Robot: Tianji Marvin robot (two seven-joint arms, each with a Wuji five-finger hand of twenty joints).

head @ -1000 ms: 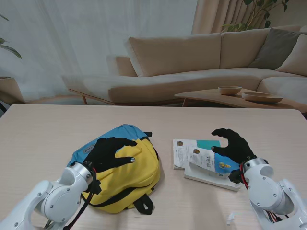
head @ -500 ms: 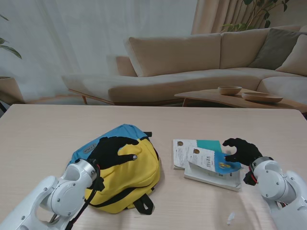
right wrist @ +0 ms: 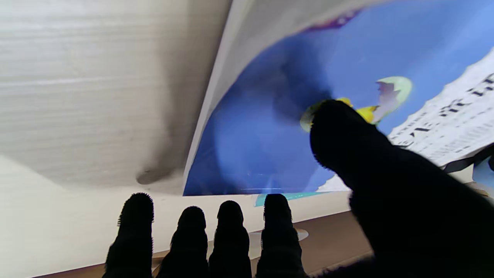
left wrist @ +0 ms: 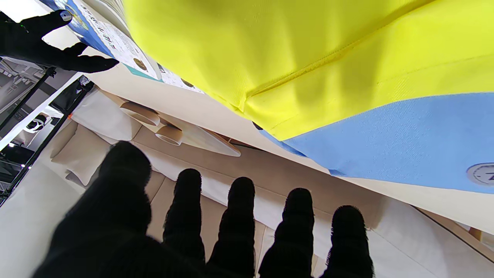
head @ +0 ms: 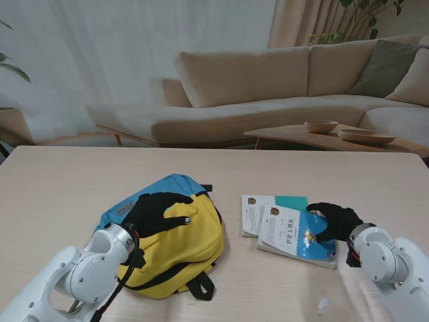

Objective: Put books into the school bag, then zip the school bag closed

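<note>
The left hand hovers with fingers spread above the yellow-and-blue school bag, gripping nothing. To its right, two books lie overlapping on the table. The right hand touches the blue-covered top book; whether its fingers grip it is unclear.

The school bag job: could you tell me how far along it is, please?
Early. Nothing is packed: both books lie on the table beside the school bag. The right hand is at the top book's edge; the left hand hovers above the bag. Packing and zipping remain.
</note>
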